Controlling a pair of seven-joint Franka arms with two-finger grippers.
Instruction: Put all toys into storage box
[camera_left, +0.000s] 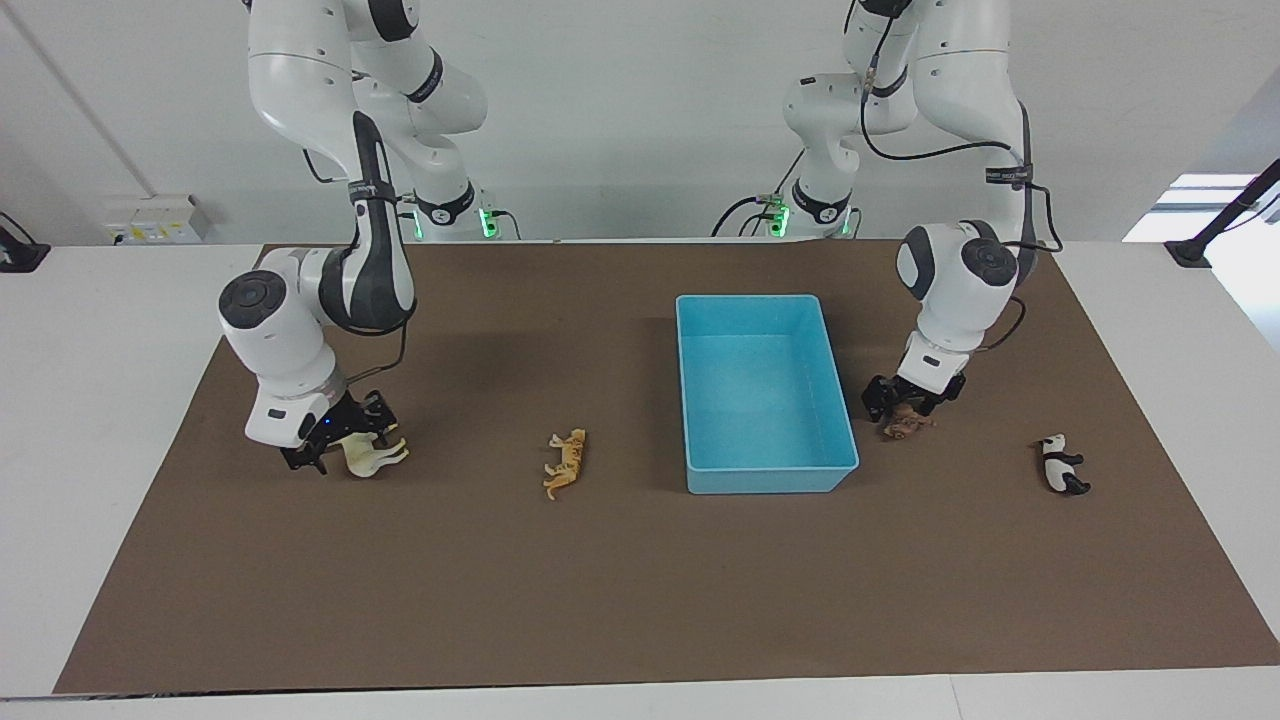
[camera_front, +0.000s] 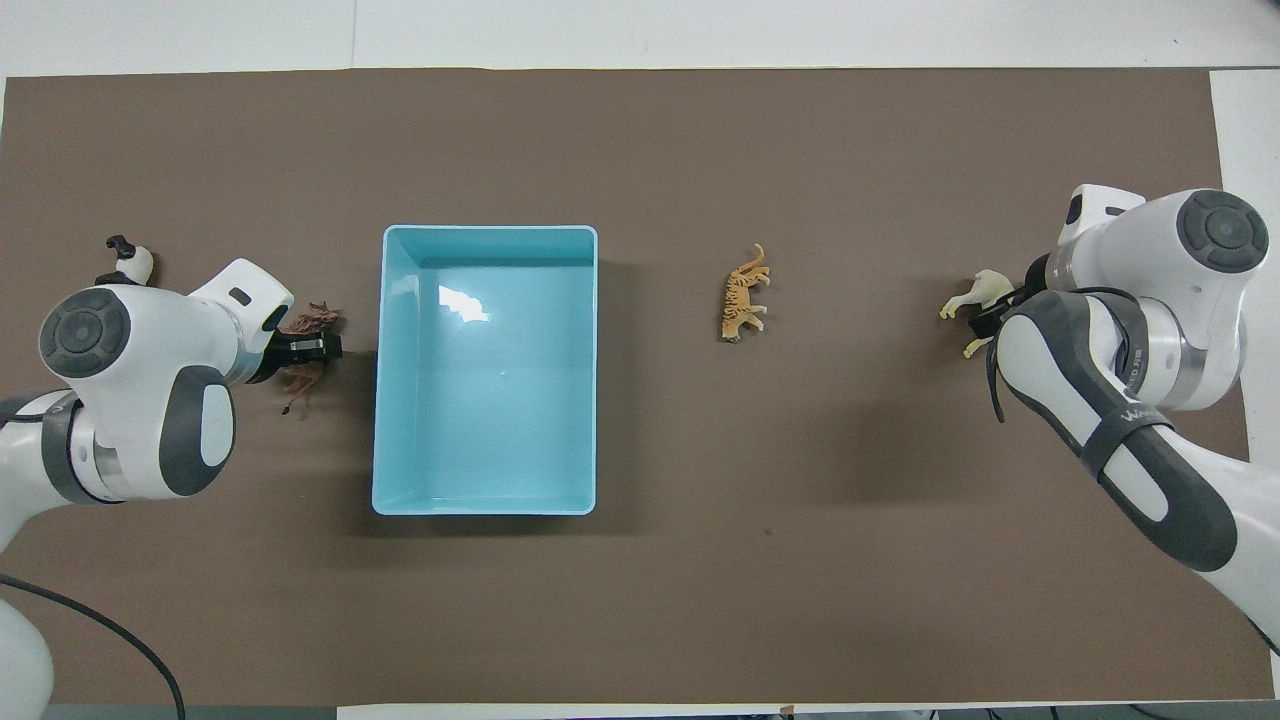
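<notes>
On the brown mat covering the white table, the rectangular light blue plastic storage box with low walls is sitting toward the left arm's end, with nothing showing inside it. The left gripper is reaching down just beside the box, its fingers closing around the small brown plastic lion figurine, which is lying on the mat. The right gripper is down at the right arm's end of the mat, its fingers open over the pale yellow plastic horse-like figurine, whose legs are sticking out toward the box. The orange striped plastic tiger figurine is lying on its side on the mat between the horse and the box, apart from both. The black-and-white plastic panda figurine is lying near the left arm's end of the mat, well apart from the box and untouched.
</notes>
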